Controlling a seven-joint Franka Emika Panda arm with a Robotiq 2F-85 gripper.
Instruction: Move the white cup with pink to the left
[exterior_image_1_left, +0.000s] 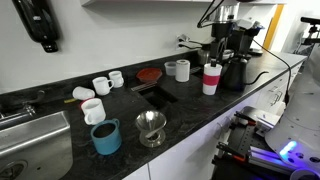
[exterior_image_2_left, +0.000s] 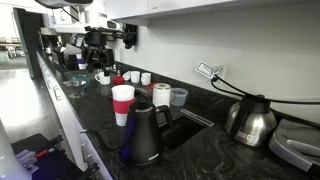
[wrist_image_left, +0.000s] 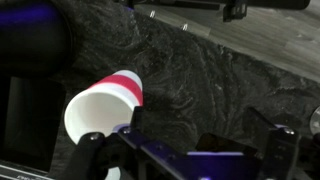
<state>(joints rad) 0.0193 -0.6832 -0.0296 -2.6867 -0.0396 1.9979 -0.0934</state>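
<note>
One white cup with pink (exterior_image_1_left: 211, 77) upright on counter (exterior_image_1_left: 190, 105), perhaps four small white mugs (exterior_image_1_left: 101, 85), end effector (wrist_image_left: 185, 152) unclenched, empty

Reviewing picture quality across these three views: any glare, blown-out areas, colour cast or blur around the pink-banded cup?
In an exterior view the white cup with pink is evenly lit, with a blown-out patch at the right edge. In an exterior view the far left is washed out while the cup stays clear. The wrist view is dim and violet-tinted at top left, and the cup is slightly soft.

Upright white cup with pink (exterior_image_1_left: 210, 77), countertop.
</note>
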